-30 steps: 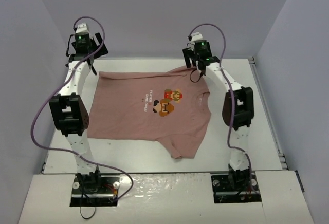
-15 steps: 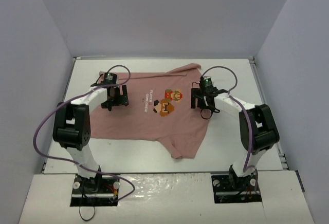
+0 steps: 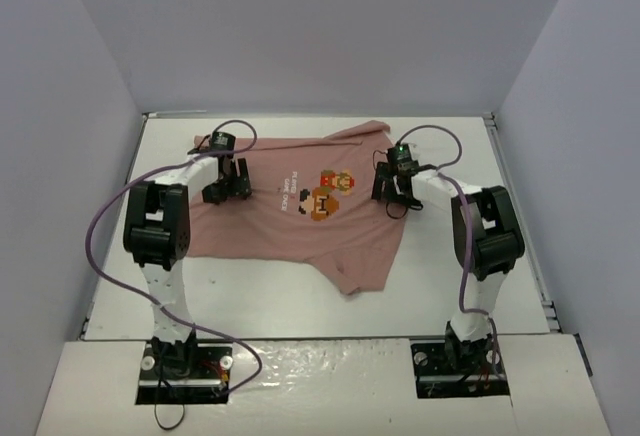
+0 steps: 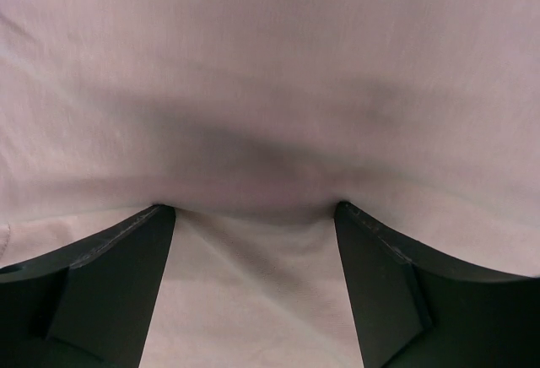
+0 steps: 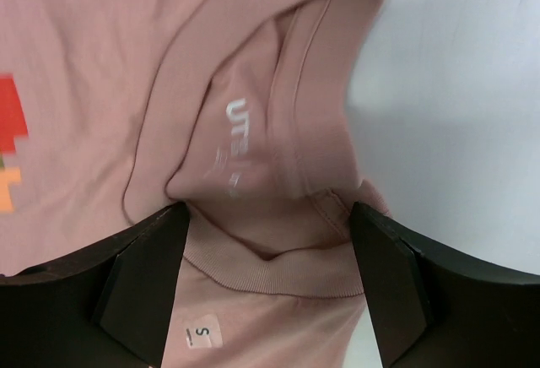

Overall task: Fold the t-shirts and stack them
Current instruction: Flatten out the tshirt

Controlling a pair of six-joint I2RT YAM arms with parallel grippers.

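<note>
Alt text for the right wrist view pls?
The ribbed collar of the pink t-shirt, with printed inner label and an S size tag, lies between the dark fingers of the right tool, jaws wide apart. White table at right; a sliver of the red-orange graphic at left edge.

Quick headcount: one t-shirt [image 3: 270,231] (dusty pink, the only garment I can spot); one chest graphic [image 3: 325,196] on it; one size label [image 5: 201,334] inside the collar; two arms, left arm [image 3: 155,226] and right arm [image 3: 487,231]; two grippers, left gripper [image 3: 225,188] and right gripper [image 3: 393,194], two fingers [image 4: 93,292] apiece so four total; two purple cables, left cable [image 3: 93,246] and right cable [image 3: 437,136]; one white table [image 3: 260,296]
</note>
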